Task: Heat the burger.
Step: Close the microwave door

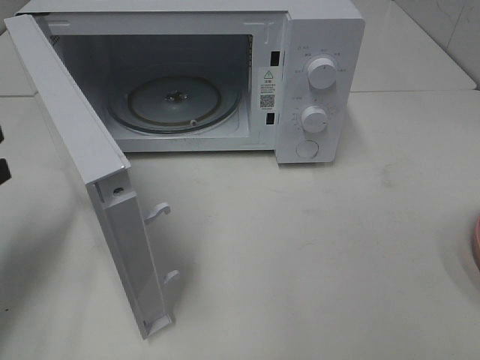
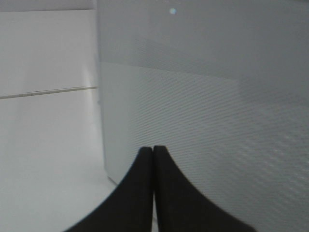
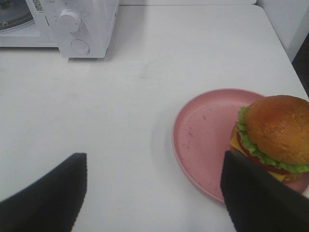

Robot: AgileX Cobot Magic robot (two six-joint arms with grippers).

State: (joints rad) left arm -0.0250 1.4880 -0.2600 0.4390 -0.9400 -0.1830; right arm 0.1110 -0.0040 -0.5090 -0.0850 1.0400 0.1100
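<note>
The burger [image 3: 277,135], with its glossy brown bun, green lettuce, tomato and cheese, sits on one side of a round pink plate [image 3: 203,130]. My right gripper [image 3: 154,154] hangs open above the table just short of the plate; one dark finger [image 3: 260,198] overlaps the plate's rim beside the burger, and nothing is held. The white microwave [image 1: 315,82] stands with its door [image 1: 82,142] swung wide open and its glass turntable [image 1: 176,101] bare. My left gripper [image 2: 153,149] is shut on nothing, its tips close to the door's outer face [image 2: 207,111].
Only a sliver of the pink plate [image 1: 476,251] shows at the right edge of the high view, where the burger is out of frame. Two knobs [image 1: 322,73] and a round button are on the microwave's front panel. A white tabletop [image 1: 315,247] lies before the microwave.
</note>
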